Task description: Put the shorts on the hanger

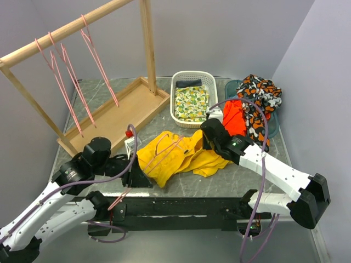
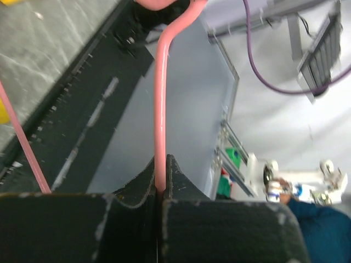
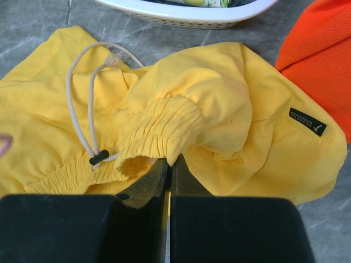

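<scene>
The yellow shorts [image 1: 178, 156] lie crumpled on the table's front middle. A pink hanger [image 1: 163, 149] is held above their left part. My left gripper [image 1: 136, 176] is shut on the hanger's wire [image 2: 160, 104], with the jaws pinching it in the left wrist view [image 2: 162, 178]. My right gripper [image 1: 207, 141] is at the right side of the shorts. In the right wrist view it [image 3: 171, 164] is shut on the gathered elastic waistband of the shorts [image 3: 164, 123]. A white drawstring [image 3: 82, 104] loops over the fabric.
A wooden rack [image 1: 66, 30] at back left carries three more pink hangers [image 1: 63, 76] over a wooden base tray [image 1: 118, 109]. A white basket [image 1: 191, 118] holds lemon-print cloth. An orange-red cloth [image 1: 234, 118] and a patterned cloth [image 1: 262, 96] lie at back right.
</scene>
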`<state>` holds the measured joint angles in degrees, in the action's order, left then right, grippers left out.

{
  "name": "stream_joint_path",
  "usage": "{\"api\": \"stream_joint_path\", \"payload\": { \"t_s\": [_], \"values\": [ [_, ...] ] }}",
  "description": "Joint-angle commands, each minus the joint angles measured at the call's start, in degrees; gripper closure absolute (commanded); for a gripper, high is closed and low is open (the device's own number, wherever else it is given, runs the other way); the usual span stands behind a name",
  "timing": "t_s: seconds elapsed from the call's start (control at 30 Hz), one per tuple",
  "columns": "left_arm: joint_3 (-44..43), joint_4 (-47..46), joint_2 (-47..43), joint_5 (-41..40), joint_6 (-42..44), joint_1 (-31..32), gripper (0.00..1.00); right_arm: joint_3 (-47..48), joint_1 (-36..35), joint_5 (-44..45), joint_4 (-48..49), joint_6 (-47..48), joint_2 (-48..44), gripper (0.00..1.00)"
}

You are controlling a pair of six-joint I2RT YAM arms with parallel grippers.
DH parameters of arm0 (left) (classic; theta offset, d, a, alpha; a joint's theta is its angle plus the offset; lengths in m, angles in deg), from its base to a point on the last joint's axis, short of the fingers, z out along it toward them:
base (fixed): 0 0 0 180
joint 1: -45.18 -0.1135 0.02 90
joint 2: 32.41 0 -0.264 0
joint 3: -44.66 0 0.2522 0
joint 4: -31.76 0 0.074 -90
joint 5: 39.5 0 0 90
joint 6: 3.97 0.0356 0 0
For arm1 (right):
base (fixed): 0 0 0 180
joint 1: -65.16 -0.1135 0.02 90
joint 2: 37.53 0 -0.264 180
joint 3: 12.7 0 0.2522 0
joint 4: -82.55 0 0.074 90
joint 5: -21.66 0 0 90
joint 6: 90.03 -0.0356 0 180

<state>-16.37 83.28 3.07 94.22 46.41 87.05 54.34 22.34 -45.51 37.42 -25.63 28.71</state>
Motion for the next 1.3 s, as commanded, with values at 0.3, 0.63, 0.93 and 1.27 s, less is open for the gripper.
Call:
{"api": "stream_joint_path", "payload": {
  "t_s": [0.3, 0.63, 0.93, 1.27],
  "values": [
    [-2.91, -2.77, 5.47, -0.39, 2.35, 10.24, 0.99, 6.93, -0.24, -2.17, -1.93, 3.72, -0.93, 1.00],
    [-4.77, -5.58, 8.28, -5.67, 3.49, 11.92, 0.99, 8.42, -7.70, 0.37, -4.57, 6.97, -1.28, 1.00],
    [-0.29, -15.59, 7.76, -8.21, -0.10, 13.68, 0.99, 18.60, -12.44, -2.26, -2.03, 10.48, -1.47, 1.00],
    [3.50, -31.85, 3.90, -14.61, -3.36, 15.08, 0.99, 36.79, -20.01, -8.32, 0.17, 17.52, 5.04, 1.00]
  ]
}}
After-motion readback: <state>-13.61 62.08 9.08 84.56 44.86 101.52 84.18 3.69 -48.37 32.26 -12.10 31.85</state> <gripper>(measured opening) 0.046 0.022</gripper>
